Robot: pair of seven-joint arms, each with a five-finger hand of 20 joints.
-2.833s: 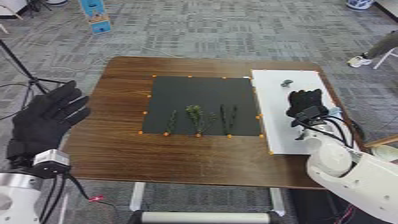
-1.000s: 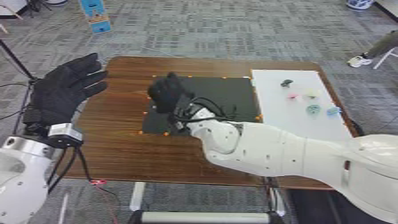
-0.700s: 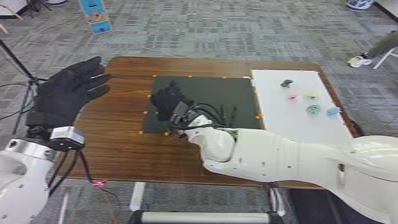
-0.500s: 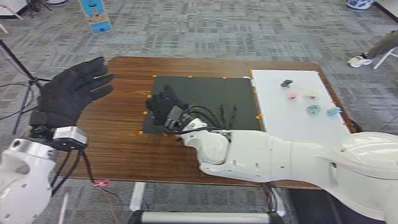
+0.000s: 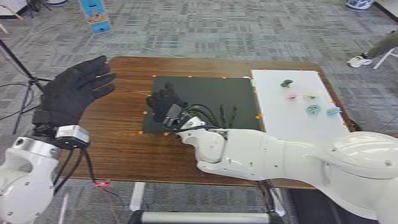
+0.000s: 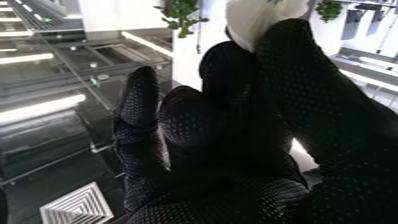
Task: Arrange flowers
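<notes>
Soft light lay evenly in the head view;
in the right wrist view, light strips glared white; the foreground sank into near-black shade.

White shape, smooth, sat behind the still empty fingers of the right hand. Two thin dark-green stems lay lengthwise, apart, on the black mat. On the white board: small pink piece, pale yellow piece, round green piece, blue piece, dark piece, all apart.
</notes>
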